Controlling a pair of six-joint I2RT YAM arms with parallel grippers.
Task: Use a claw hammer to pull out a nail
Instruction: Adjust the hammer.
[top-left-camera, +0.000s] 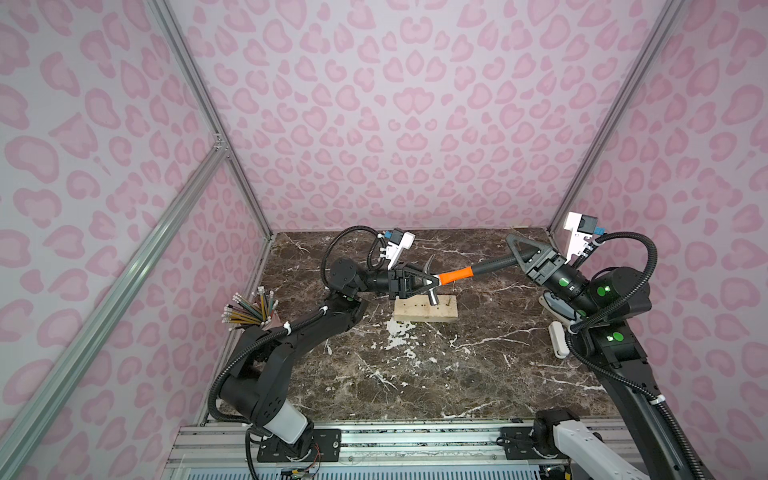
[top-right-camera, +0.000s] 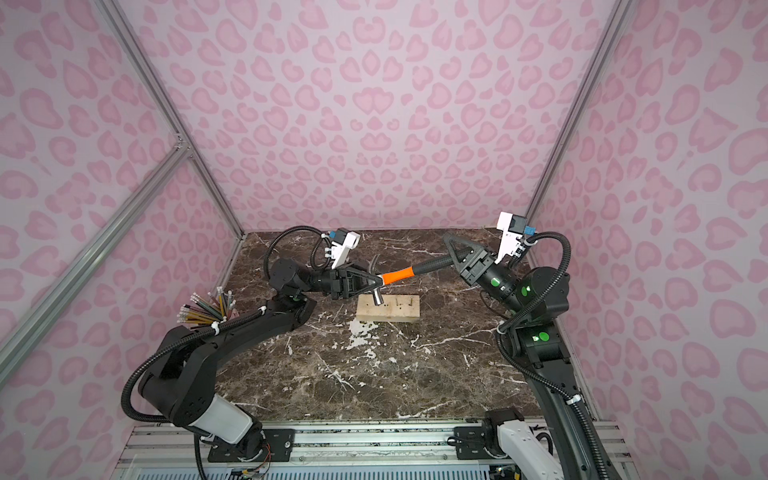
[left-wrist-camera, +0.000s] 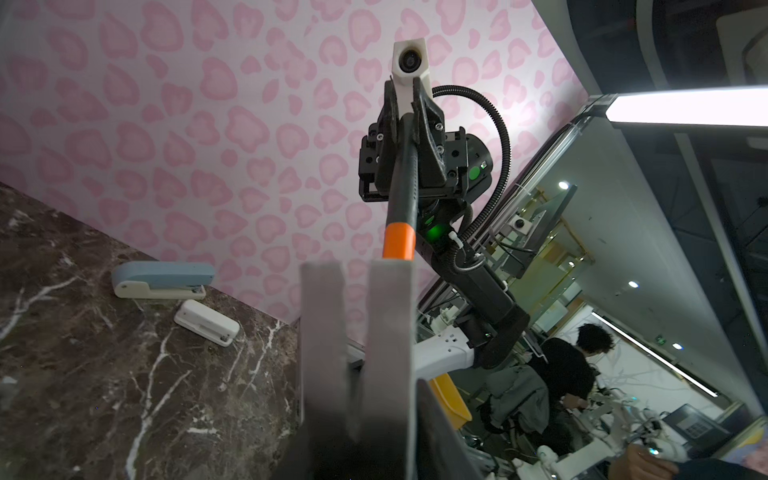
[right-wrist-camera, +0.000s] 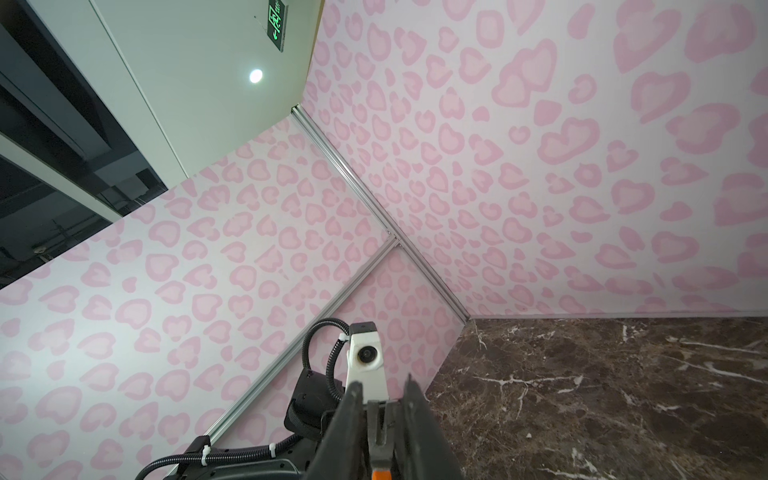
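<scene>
My right jaws (top-left-camera: 519, 257) are clamped on the black shaft of the claw hammer (top-left-camera: 456, 275). Its steel head sits between my narrowly set left jaws (top-left-camera: 430, 282), over the wooden block (top-left-camera: 428, 311); I cannot tell if they pinch it. Well to the left of my left jaws a fan of pencils (top-left-camera: 249, 309) stands, its holder hidden by my arm.

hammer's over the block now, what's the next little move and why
Probably close the left claw on the hammer and let the right one regrip, to roll it over. Its face points down at the block and its fork points up, away from it. The right claw clamps the shaft and the left claw sits at the head, so the left can hold it meanwhile.
</scene>
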